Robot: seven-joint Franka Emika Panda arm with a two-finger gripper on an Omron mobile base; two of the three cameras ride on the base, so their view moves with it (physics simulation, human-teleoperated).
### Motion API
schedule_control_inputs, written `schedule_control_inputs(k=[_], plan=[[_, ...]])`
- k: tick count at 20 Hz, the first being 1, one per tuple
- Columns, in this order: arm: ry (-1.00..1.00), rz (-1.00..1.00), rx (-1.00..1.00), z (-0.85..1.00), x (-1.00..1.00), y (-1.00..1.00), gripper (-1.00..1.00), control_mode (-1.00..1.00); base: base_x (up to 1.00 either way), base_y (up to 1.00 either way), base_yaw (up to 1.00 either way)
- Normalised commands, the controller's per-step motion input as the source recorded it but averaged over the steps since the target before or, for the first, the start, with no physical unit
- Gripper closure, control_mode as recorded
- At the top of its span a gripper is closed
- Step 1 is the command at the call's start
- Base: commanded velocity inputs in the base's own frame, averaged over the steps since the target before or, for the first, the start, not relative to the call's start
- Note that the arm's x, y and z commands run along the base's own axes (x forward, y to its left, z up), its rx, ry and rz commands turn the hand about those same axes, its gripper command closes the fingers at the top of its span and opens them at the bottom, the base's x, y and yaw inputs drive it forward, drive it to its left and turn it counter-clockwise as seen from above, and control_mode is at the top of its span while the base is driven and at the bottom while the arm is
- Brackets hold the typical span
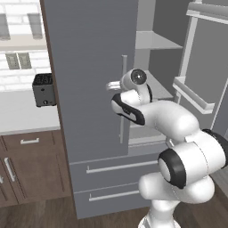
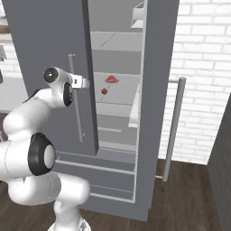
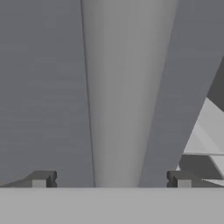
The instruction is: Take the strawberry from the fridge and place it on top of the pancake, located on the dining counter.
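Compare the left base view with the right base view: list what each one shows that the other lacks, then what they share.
Left base view alone: a toaster on a pale counter, wooden cabinets below it, and the two lower drawers face on.
Right base view alone: the strawberry on a shelf inside, a pinkish-red slab behind it, and the white brick wall to the right of the fridge.
Both: the fridge with its right door swung open, the left door's handle, and the white arm.

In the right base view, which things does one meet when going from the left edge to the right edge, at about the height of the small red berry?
Robot arm → closed fridge door's handle → strawberry → pinkish-red slab → open fridge door → its handle → white brick wall.
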Motion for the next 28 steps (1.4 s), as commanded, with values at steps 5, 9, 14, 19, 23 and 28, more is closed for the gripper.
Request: schedule_control_inputs(k=[5,9,14,19,23,28], plan=[[0.0,0.0,0.0,-0.06,0.52,0.0,-1.0,-1.0,0.0,0.0,0.0],[0.0,0.0,0.0,-0.09,0.53,0.0,1.0,-1.0,0.0,0.0,0.0],[0.0,0.0,0.01,-0.01,0.47,0.03,1.0,-1.0,0.0,0.0,0.0],[0.0,0.02,0.0,0.0,0.02,0.15,1.0,-1.0,0.0,0.0,0.0],[-0.01,0.07,0.01,0.0,-0.7,0.11,1.0,-1.0,0.0,0.0,0.0],[-0.01,0.04,0.03,0.0,-0.99,0.09,1.0,-1.0,0.0,0.0,0.0]])
